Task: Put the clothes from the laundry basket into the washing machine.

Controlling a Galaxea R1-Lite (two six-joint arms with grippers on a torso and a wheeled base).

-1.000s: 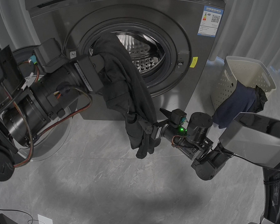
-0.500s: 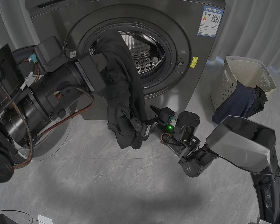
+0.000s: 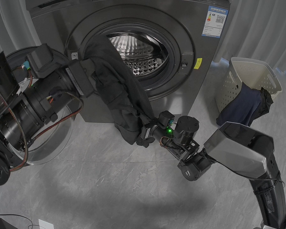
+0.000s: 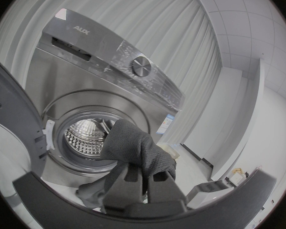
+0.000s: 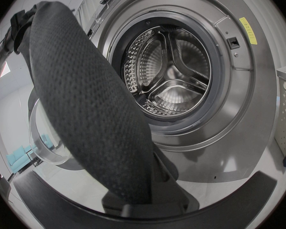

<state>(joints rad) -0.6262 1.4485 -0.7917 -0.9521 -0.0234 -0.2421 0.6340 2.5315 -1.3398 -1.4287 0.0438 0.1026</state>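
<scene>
The washer point(image 3: 181, 89) stood with its door point(image 3: 58, 143) swung wide to the left and its drum point(image 3: 139, 56) bare. The garment point(image 3: 117, 89), black and long, hung across the left side of the opening, wholly outside the drum. The basket point(image 3: 255, 70) sat well to the right, a blue cloth point(image 3: 241, 107) draped over its rim.

The left gripper point(image 4: 146, 178) was clamped on the garment's upper end, just before the opening's left rim. The right gripper point(image 3: 146, 134) appeared to pinch the lower end, though cloth hid most of its fingers.

Over the last second the upper end had drifted left, uncovering more of the drum. The right gripper had come left and slightly up, so the loose tail hung shorter and farther from the floor. That likely meant the garment was being moved from the washer to the basket; the drum was already empty.

The opening offered free room at centre and right. The tight places were the left rim and the door close behind the left arm.
</scene>
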